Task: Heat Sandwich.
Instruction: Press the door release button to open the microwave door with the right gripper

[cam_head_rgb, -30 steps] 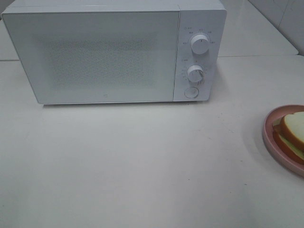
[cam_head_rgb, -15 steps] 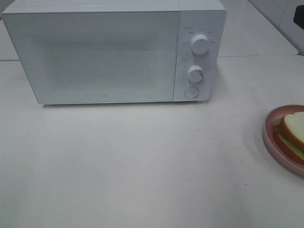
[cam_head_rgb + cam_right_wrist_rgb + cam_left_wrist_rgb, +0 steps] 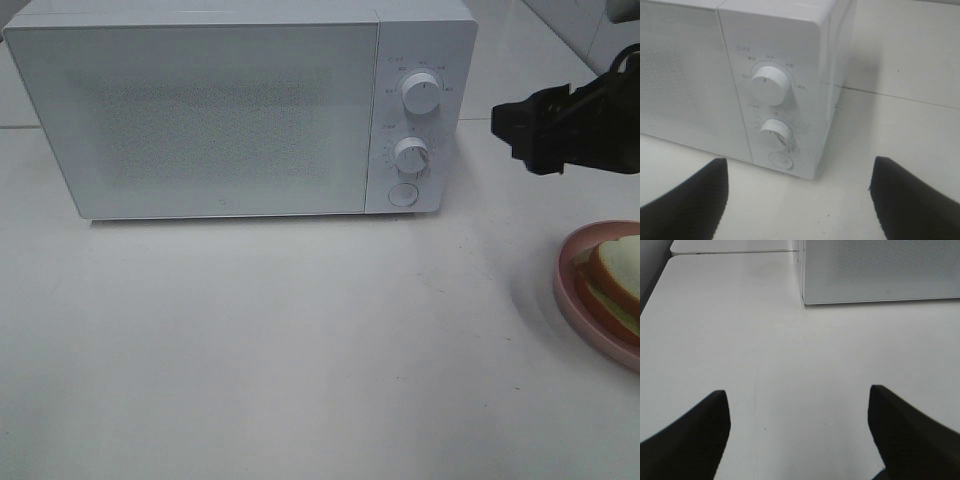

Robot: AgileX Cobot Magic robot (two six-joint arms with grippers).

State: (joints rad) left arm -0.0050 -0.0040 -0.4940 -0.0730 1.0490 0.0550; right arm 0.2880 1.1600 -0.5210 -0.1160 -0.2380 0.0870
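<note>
**Item 1, sandwich (image 3: 618,278).** White bread with an orange-brown crust and a pale filling band showing between the slices. It lies flat on the pink plate (image 3: 566,292) at the right edge of the bench (image 3: 300,350), in front of and to the right of the microwave and well apart from it. The upper slice sits offset from the lower one. The visible crust edges run on a diagonal from far-left to near-right. The frame cuts off the right part, so the full long axis cannot be told. Nothing touches it but the plate.

**Item 2, microwave (image 3: 220,120).** White, at the back of the bench, door shut. The control panel on its right side carries an upper knob (image 3: 421,92), a lower knob (image 3: 411,155) and a round button (image 3: 402,194).

**Item 3, right hand (image 3: 798,162).** Black, in the air to the right of the control panel and beyond the plate. It is released: the fingers stand wide apart with nothing between them, and its wrist view faces the knobs.

**Item 4, left hand (image 3: 798,390).** Released, fingers wide apart and empty, over bare bench in front of the microwave's left corner. It does not show in the high view.
</note>
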